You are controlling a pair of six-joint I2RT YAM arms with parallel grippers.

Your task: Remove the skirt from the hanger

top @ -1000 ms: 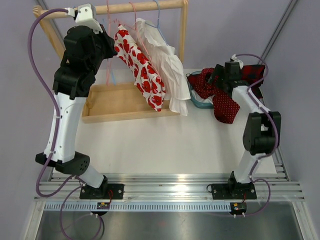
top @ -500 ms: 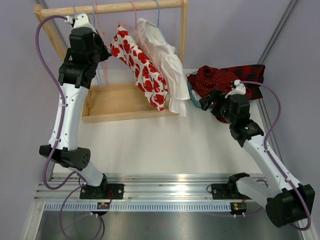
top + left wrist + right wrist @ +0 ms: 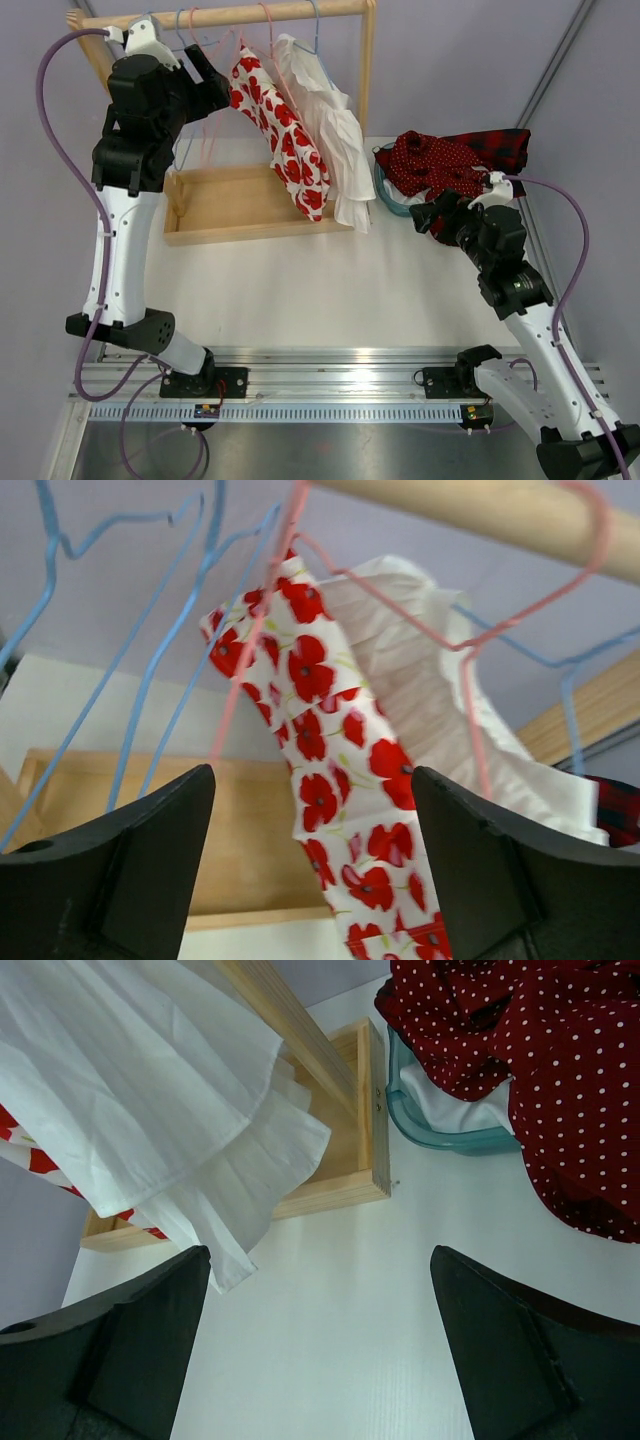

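Note:
A white skirt with red poppies point(image 3: 285, 130) hangs from a pink hanger point(image 3: 265, 22) on the wooden rail point(image 3: 300, 12). A white skirt point(image 3: 335, 140) hangs beside it on a blue hanger. My left gripper point(image 3: 212, 72) is up at the rail's left end, open and empty, among bare blue hangers point(image 3: 150, 680). In the left wrist view the poppy skirt point(image 3: 330, 740) shows between its fingers point(image 3: 150, 860), some way off and untouched. My right gripper point(image 3: 425, 215) hovers open over the table, with nothing between its fingers point(image 3: 130, 1350).
The rack's wooden base tray point(image 3: 225, 205) lies under the skirts. A blue basket point(image 3: 385, 195) at the right holds a red polka-dot garment point(image 3: 440, 160) that spills over its rim. The white skirt's hem point(image 3: 220, 1230) hangs left of the right gripper.
The left gripper was shut and now stands open, shifted slightly left by the rail. The right arm has drawn back from the basket toward the near right.

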